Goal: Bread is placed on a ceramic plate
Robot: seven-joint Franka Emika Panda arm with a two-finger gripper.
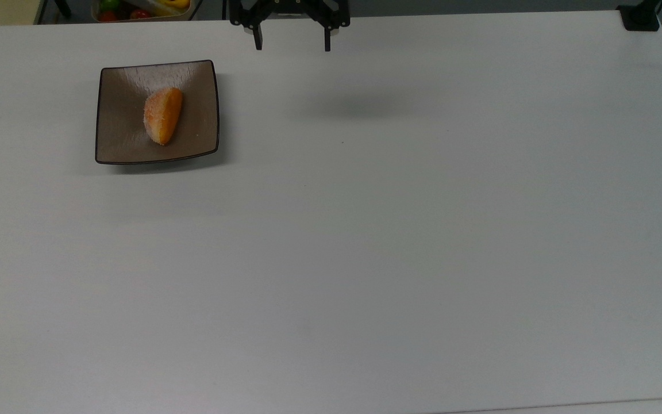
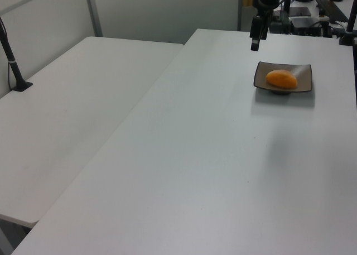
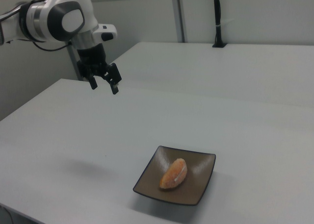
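While bread (image 1: 163, 115) lies plated, tool (image 1: 292, 43) hangs spread, high above table (image 1: 365, 230).

I get even, diffuse overhead light across all 3 views, fairly bright, with no hard glare on the white table (image 1: 400, 241). A soft blurred shadow sits below the gripper (image 1: 292, 40) in the top view; the ceramic plate (image 1: 118, 144) casts a faint one along its near edge.
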